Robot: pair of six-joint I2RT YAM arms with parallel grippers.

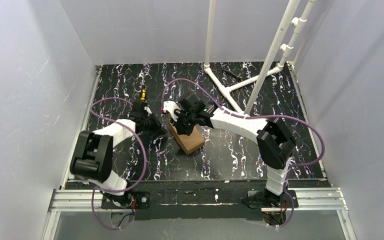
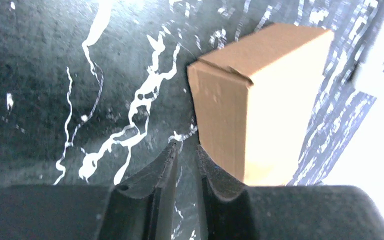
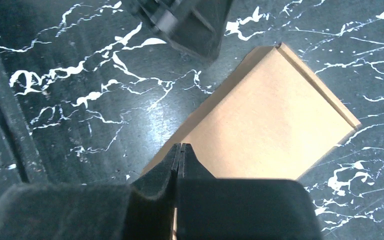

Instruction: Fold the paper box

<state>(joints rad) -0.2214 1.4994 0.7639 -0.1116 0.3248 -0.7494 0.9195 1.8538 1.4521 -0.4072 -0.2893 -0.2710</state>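
Beside left pincer (image 2: 185,150), paper box (image 2: 260,105) edge

Noting the paper box (image 3: 275,125): we are seeing plain brown cardboard, matt, smooth-faced, with raw cut edges. The counter (image 3: 80,75) is showing a black, marble-patterned surface with white veins and a faint sheen. The left fingers (image 2: 162,175) and right fingers (image 3: 165,170) are looking like matt black plastic, slightly grainy. We are reading the rail (image 1: 320,196) as bare brushed metal, and the pipes (image 1: 211,30) as smooth white plastic.
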